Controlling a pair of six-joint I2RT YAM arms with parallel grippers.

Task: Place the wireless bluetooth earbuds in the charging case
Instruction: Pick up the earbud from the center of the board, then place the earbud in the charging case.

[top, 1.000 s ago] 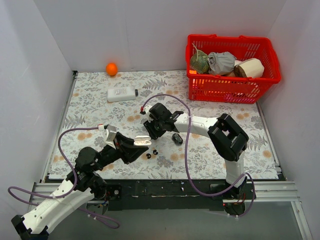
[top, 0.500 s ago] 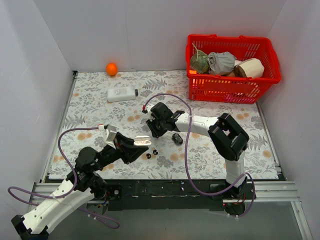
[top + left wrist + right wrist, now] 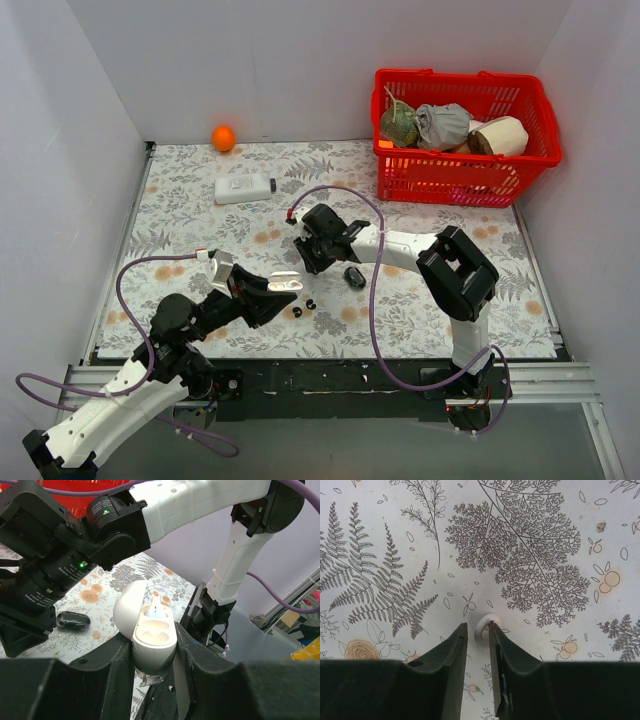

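Observation:
My left gripper is shut on the white charging case and holds it above the cloth with its lid open to the back and both cavities empty. Two tiny black earbuds lie on the floral cloth just right of and below the case. My right gripper hovers over the cloth just behind the case. In the right wrist view its jaws stand a narrow gap apart with nothing between them. A small white ring lies on the cloth at the fingertips.
A black oval pebble-like object lies right of the right gripper and also shows in the left wrist view. A white bottle and an orange ball lie at the back left. A red basket with several items stands at the back right.
My right gripper has shifted slightly back and to the right. The left gripper and the case have stayed in place.

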